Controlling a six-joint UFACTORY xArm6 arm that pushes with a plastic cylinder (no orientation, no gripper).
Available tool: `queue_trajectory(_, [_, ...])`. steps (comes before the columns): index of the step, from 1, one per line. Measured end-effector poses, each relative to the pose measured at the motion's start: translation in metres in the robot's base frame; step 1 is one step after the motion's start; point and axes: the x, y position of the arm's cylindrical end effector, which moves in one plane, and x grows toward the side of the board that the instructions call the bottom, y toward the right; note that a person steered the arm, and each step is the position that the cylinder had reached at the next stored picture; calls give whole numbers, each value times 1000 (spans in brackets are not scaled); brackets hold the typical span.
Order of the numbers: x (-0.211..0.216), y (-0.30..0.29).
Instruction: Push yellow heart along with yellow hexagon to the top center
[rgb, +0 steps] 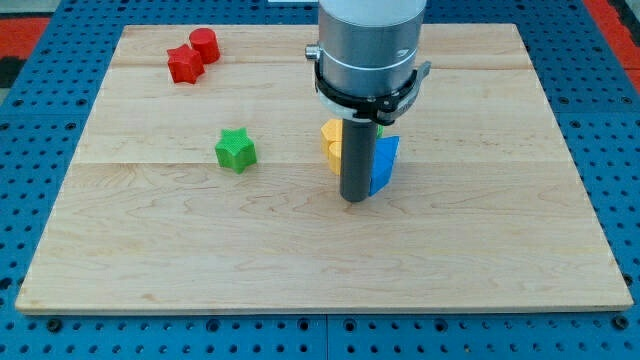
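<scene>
Two yellow blocks sit just left of the rod near the board's middle: the upper one (331, 131) and the lower one (334, 155) touch each other; which is the heart and which the hexagon cannot be made out, as the rod hides part of them. My tip (355, 199) rests on the board just below and right of the lower yellow block, close against it.
A blue block (384, 165) stands right of the rod, touching it. A sliver of green block (380, 130) shows behind the arm. A green star (235, 150) lies left of centre. A red star (184, 64) and red cylinder (204, 44) sit at the top left.
</scene>
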Motion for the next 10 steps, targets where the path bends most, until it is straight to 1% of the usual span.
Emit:
queue_trajectory(1, [-14,0])
queue_trajectory(2, [-19,0])
queue_trajectory(6, [-88,-47])
queue_trajectory(8, [-117,-48])
queue_trajectory(10, [-162,-48])
